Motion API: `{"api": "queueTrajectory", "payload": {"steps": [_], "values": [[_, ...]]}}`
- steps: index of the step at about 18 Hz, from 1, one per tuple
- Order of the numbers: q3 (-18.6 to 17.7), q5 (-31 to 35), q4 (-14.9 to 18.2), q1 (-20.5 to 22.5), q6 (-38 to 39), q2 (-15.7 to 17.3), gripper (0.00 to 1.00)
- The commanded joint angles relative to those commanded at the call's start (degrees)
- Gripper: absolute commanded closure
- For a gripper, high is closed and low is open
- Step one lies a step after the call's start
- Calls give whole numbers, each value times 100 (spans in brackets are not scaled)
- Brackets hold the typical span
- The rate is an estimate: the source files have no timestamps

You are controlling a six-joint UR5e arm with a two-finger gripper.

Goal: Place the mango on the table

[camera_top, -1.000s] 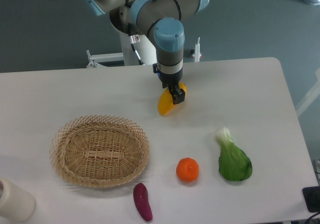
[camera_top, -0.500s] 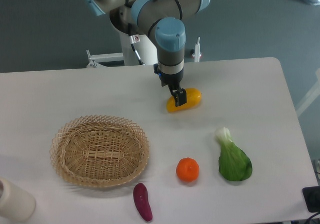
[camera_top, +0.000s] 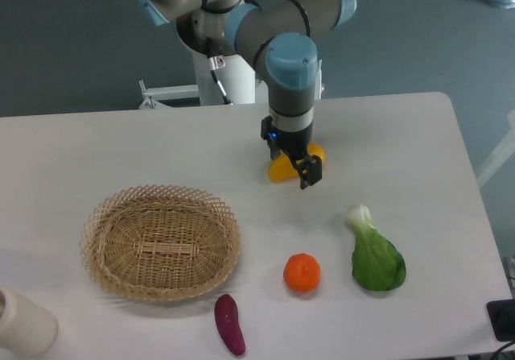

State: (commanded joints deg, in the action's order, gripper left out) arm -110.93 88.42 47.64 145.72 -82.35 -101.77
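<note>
My black two-finger tool hangs over the smooth yellow mango lying on the white desk; its opening I cannot tell. A careless sideways pull-away could roll the fruit.

You have a white bench. The mango shows yellow with an orange end. The hand is black, on a grey arm with light blue caps. The basket is tan wicker. The orange is bright orange, the eggplant purple, the bok choy green with a white stem.
</note>
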Motion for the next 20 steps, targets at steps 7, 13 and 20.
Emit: {"api": "queueTrajectory", "payload": {"steps": [7, 13, 20], "values": [[686, 18, 202, 123, 122, -325, 0], [1678, 44, 1431, 141, 158, -659, 0], [1970, 97, 1600, 123, 255, -827, 0]]}}
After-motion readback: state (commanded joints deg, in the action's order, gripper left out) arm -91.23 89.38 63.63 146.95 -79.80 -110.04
